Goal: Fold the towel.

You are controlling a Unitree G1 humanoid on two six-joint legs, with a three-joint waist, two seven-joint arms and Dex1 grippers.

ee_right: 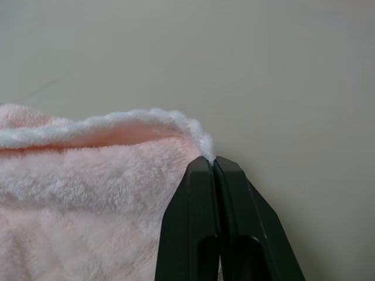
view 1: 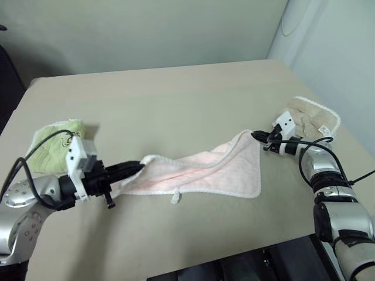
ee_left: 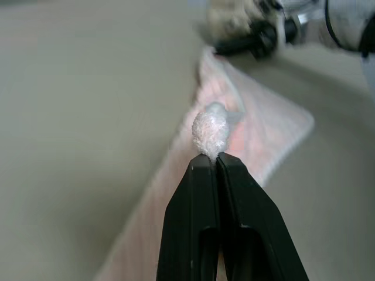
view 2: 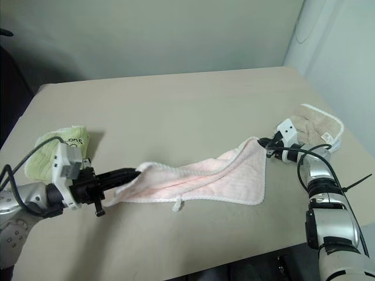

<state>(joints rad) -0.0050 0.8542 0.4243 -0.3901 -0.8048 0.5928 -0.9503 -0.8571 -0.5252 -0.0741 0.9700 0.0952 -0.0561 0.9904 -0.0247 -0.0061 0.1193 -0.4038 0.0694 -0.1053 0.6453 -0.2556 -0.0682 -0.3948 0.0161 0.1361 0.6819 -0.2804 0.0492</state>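
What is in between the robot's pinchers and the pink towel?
Nothing. The left gripper is shut on one corner of the pink towel, and the right gripper is shut on another corner. The green towel and the beige towel lie off to the sides.

Pale pink towel (view 1: 217, 170) of soft, fluffy terry cloth with nubbly white stitched edging. Smooth, matt beige counter (view 1: 176, 99). Jaws of smooth, slightly glossy black plastic. Green towel (view 1: 55, 146) and tan towel (view 1: 310, 117) of similar looped cloth.
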